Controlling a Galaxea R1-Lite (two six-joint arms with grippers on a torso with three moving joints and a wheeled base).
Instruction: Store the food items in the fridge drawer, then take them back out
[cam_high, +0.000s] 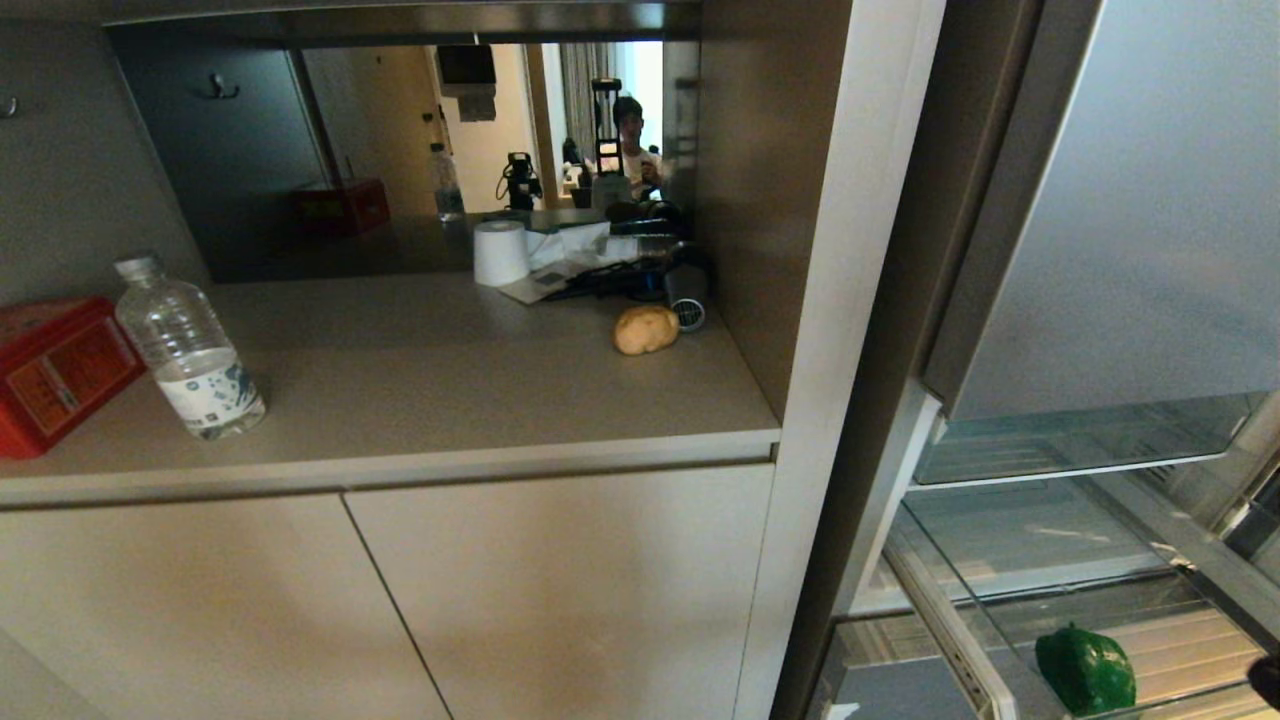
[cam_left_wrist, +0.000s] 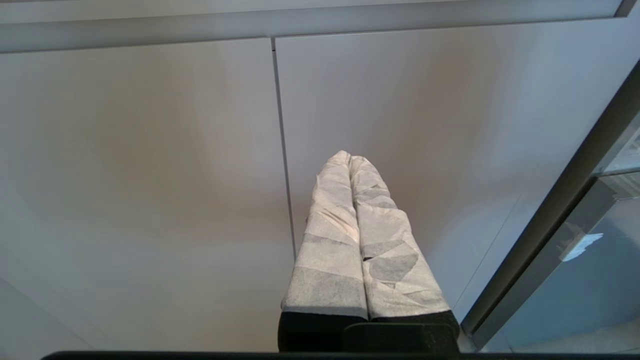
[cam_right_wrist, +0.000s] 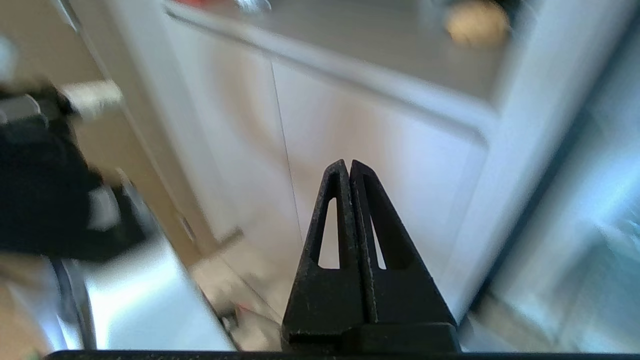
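The potato (cam_high: 645, 329) lies on the grey-brown counter (cam_high: 450, 390) of the cabinet niche, toward the counter's back right corner, touching or just beside a small dark cylinder with a grille end (cam_high: 688, 298) at its 2 o'clock. At the potato's 10 o'clock stands a white paper roll (cam_high: 500, 252), with loose papers and dark cables between the roll and the cylinder. A clear water bottle (cam_high: 190, 348) stands upright at the counter's 9 o'clock side, with a red tin box (cam_high: 55, 370) just beside it, further toward 9 o'clock. Beige cabinet doors (cam_high: 400, 600) close the space under the counter.

The green bell pepper (cam_high: 1085, 668) sits at the head view's 5 o'clock corner, inside the clear plastic fridge drawer (cam_high: 1180, 640), which stands pulled out beneath glass shelves of the open silver fridge (cam_high: 1120, 250).

The left gripper (cam_left_wrist: 349, 159), its fingers wrapped in white tape, points at the seam between the two cabinet doors; its jaws are pressed together and hold nothing. The right gripper (cam_right_wrist: 346, 165), with bare black fingers, also faces the cabinet front; its jaws meet at the tips, empty. The potato shows as a tan blur at 1 o'clock in that wrist view.

In the mirrored back wall of the niche a person's reflection (cam_high: 632, 145) appears.
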